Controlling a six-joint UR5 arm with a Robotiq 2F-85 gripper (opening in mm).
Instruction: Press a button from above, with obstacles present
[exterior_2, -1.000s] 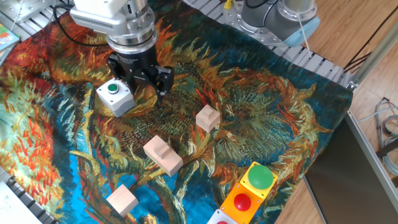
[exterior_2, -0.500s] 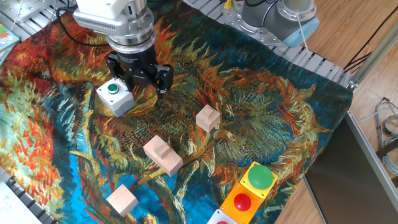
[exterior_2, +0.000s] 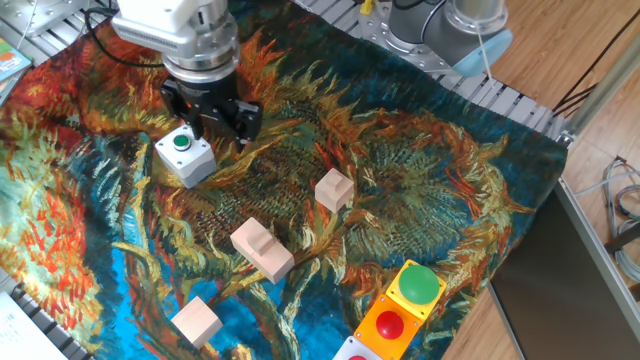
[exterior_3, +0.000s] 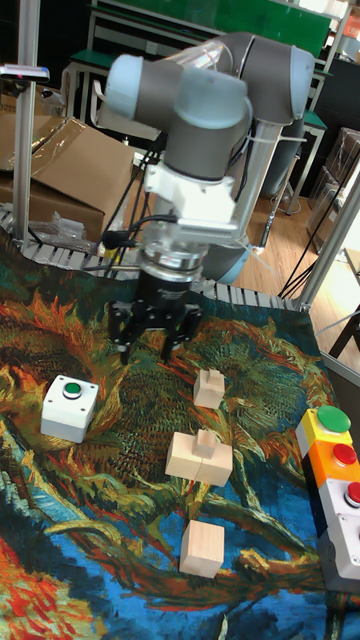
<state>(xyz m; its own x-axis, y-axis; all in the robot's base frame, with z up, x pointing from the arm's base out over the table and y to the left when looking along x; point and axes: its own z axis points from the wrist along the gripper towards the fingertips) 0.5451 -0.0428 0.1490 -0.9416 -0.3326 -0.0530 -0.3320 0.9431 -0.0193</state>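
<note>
The button is small, round and green, on top of a light grey box at the left of the patterned cloth; in the tall fixed view the button is at the left. My gripper hangs just behind and to the right of the box, above the cloth, not over the button. Seen from the tall fixed view, the gripper is right of the box and farther back. Its dark fingertips are open. The obstacles are three pale wooden blocks: a small one, a stepped one and one near the front.
At the front right stands a yellow box with a larger green button, then an orange box with a red button. The cloth ends at a metal rail at the back right. A cable trails from the wrist.
The gripper has shifted a little to the left and toward the back, closer to the grey box. The box and the blocks have not moved.
</note>
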